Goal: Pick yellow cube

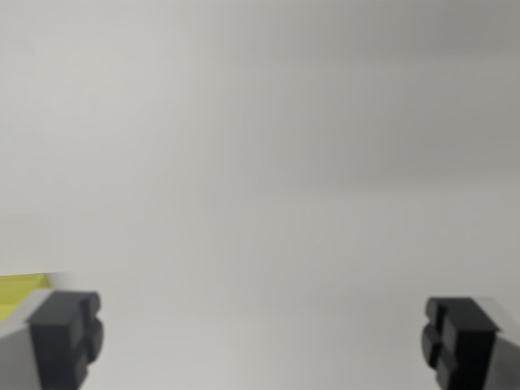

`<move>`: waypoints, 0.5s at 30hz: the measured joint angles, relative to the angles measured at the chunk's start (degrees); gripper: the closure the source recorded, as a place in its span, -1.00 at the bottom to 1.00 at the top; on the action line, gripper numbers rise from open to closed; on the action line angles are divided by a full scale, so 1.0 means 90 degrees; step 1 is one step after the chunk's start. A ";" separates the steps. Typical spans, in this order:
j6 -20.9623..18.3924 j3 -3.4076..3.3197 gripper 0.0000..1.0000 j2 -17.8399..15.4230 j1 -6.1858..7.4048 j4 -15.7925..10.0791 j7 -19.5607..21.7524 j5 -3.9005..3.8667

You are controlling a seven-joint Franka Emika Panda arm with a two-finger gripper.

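In the wrist view my gripper (260, 337) is open, its two dark fingertips wide apart at the bottom corners with nothing between them. A small piece of the yellow cube (20, 294) shows at the wrist view's left edge, just above and outside the left fingertip (65, 337). Most of the cube is cut off by the frame and partly hidden behind that finger. The right fingertip (459, 341) stands over bare surface.
A plain, blurred light grey surface (260, 162) fills the whole view, with no other objects or edges visible.
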 joint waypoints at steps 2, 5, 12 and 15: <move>0.0000 0.0000 -1.00 0.0000 0.0000 0.0000 0.0000 0.0000; 0.0015 0.0000 -1.00 -0.0008 0.0002 -0.0017 -0.0004 0.0000; 0.0304 0.0005 -1.00 -0.0144 0.0130 -0.0404 0.0098 0.0008; 0.0454 0.0005 -1.00 -0.0205 0.0212 -0.0599 0.0170 0.0015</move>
